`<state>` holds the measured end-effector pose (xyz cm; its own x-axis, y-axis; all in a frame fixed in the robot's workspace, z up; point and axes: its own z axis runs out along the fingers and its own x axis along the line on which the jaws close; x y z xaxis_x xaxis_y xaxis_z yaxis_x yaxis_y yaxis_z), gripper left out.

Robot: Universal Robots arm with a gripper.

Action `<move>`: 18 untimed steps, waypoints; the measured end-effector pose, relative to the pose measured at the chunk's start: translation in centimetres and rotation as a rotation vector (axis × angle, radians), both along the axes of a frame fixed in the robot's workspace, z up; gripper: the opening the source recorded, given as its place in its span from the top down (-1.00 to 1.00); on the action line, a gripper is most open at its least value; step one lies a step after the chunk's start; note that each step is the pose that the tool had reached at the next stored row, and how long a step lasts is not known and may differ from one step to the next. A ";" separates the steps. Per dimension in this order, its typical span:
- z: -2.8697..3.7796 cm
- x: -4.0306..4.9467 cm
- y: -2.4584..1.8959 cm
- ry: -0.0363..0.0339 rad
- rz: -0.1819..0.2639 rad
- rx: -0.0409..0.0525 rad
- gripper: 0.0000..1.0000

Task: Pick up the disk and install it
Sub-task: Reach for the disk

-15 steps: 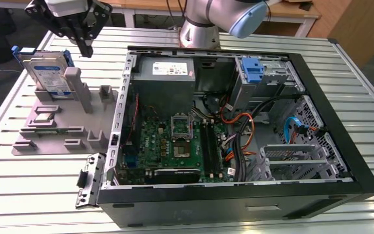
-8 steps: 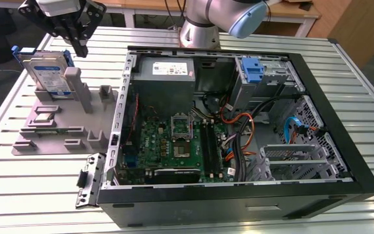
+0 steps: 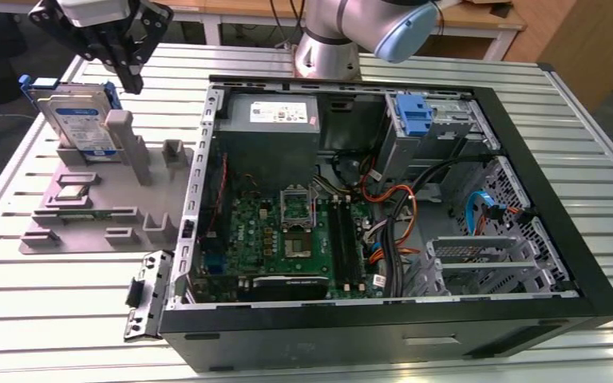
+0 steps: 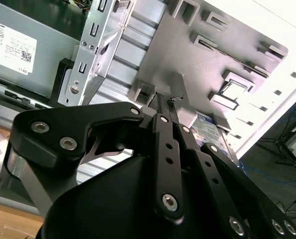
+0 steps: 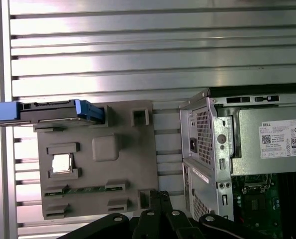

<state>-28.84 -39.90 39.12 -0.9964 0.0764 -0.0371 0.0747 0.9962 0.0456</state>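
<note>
The flat silver hard drive with a white-and-blue label and bright blue plastic frame, the disk (image 3: pixel 76 120), stands on edge in a slot at the far end of a grey plastic fixture plate (image 3: pixel 83 219) on the slatted aluminium table (image 3: pixel 51 303), at the exterior view's left. In the first wrist view the disk (image 5: pixel 53 110) shows edge-on at one end of that plate (image 5: pixel 128 149). The black two-fingered gripper (image 3: pixel 133 80) hangs over the fixture, just to the exterior view's right of the disk's top and clear of it, fingers pressed together on nothing; both wrist views show its tips (image 4: pixel 166 99) (image 5: pixel 157 194) meeting. To the right lies the open black computer case (image 3: pixel 562 199), with a grey metal power-supply box (image 3: pixel 269 116) and a narrow blue plastic latch (image 3: pixel 415 120) at its far side.
</note>
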 end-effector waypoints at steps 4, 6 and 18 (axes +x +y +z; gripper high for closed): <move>0.00 -0.38 0.00 0.0000 0.000 0.0000 0.79; -0.01 -0.58 0.00 -0.0001 0.000 0.0001 0.79; 0.00 -0.92 0.00 0.0000 0.000 0.0000 0.79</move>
<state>-29.76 -39.90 39.11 -0.9964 0.0762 -0.0371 0.0745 0.9962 0.0456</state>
